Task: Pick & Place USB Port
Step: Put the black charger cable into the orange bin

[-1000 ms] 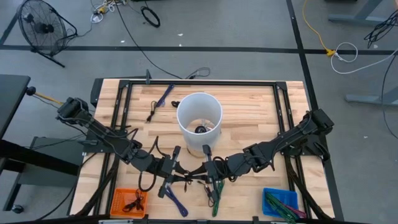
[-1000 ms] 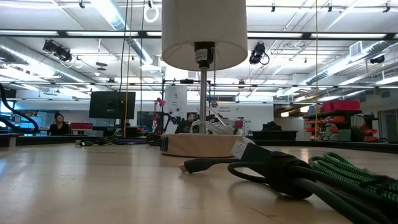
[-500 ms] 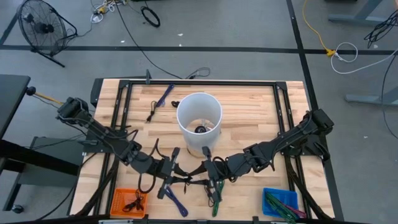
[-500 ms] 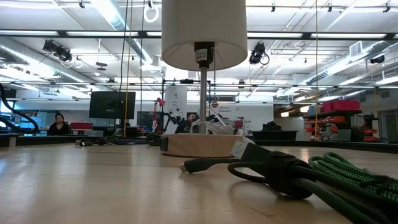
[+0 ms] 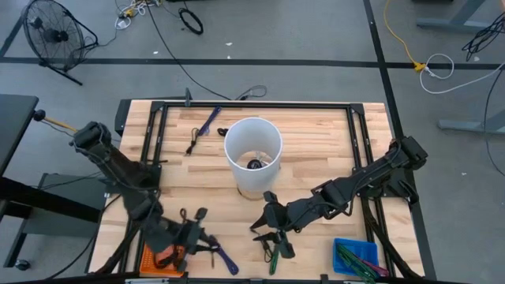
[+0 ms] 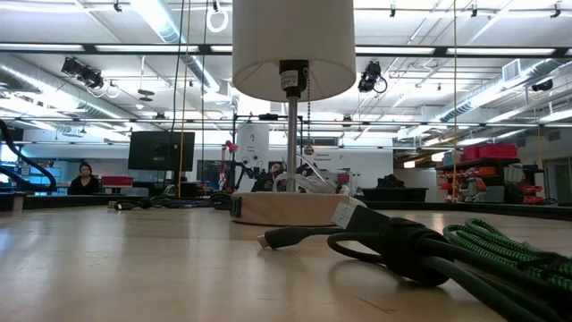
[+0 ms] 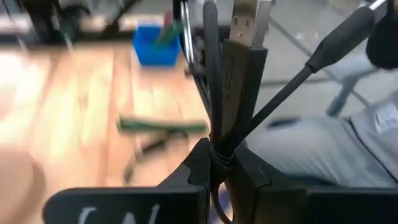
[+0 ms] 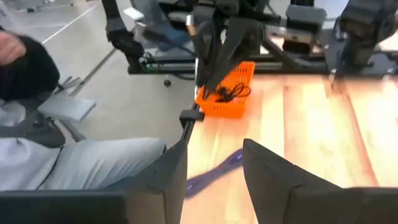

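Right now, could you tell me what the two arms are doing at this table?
The left end effector is shut on a black USB cable and holds it to the right of the orange bin at the table's near left corner. The right end effector is open and empty, near the middle of the front edge, above a green cable lying on the wood. A white lamp stands mid-table, and a blue bin sits at the near right.

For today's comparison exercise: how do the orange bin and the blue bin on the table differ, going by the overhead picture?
The orange bin sits at the table's front-left corner; the blue bin sits at the front-right corner. The orange bin holds a black cable, the blue bin holds green cables. The left gripper, shut on a black USB cable, is beside the orange bin; the right gripper stands apart from the blue bin. Both are small rectangular open bins.
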You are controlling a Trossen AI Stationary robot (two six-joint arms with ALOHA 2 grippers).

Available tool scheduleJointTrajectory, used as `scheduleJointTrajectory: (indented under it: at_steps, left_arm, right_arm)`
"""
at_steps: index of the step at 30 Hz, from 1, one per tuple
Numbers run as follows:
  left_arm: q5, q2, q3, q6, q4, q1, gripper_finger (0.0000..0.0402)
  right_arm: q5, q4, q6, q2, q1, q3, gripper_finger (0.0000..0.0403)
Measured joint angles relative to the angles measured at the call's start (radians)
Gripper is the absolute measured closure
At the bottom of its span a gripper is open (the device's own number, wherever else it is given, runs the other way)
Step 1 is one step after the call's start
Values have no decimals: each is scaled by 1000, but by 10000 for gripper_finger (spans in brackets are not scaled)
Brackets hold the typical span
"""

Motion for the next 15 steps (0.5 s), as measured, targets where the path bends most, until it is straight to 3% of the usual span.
scheduleJointTrajectory:
  at_steps: [9,15]
  left_arm:
    - [-8,-3,0,-528,-341,-219,372]
    - [85,-3,0,-849,-509,-321,372]
  right_arm:
    - [1,-80,48,-1,0,0,270]
    - [2,-85,49,-1,0,0,278]
